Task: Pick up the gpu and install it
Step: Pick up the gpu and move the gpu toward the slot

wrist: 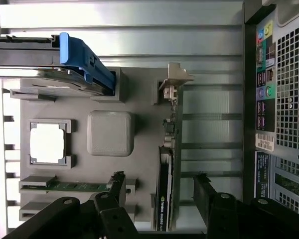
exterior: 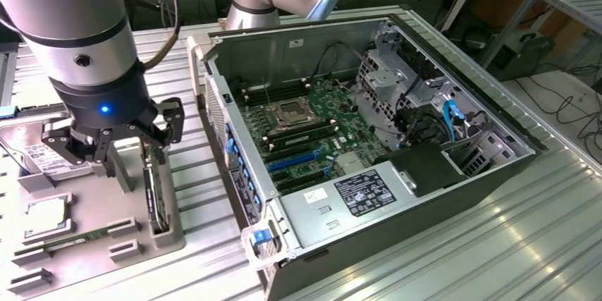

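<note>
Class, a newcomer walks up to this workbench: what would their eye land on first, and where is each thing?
The open computer case lies on its side at the exterior view's centre, its green motherboard bared. At the exterior view's left, the gripper hangs open over a grey tray, straddling the gpu that stands on edge in a slot.

Robotics lab; open computer case [exterior: 282,51] on ribbed metal bench [exterior: 526,244].

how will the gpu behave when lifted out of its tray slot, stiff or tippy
Probably stiff: the gpu is a thin card standing on edge in the tray slot. Possibly end-heavy, given the metal bracket at one end, so it may tilt when lifted. Its exposed components look fragile.
</note>
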`<state>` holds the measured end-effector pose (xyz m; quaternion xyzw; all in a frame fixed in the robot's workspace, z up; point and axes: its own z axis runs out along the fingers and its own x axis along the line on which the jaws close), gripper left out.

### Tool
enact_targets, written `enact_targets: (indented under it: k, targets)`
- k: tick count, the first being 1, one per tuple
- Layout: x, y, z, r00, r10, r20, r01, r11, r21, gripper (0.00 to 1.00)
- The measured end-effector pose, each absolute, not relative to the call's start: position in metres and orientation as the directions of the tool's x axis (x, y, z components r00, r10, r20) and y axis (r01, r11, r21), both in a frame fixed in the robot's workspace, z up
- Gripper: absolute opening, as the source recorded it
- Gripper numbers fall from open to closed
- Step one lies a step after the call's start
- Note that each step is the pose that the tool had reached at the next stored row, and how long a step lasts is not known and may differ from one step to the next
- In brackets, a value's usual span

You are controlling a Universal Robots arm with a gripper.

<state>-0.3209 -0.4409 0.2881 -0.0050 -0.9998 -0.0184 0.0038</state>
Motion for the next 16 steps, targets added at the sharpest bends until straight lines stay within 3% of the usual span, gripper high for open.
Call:
enact_targets:
  k: [16]
  targets:
    - [-0.3209, -0.4419, 0.2777, -1.000, 0.009, 0.008, 0.010, 0.999, 0.037, 0.66]
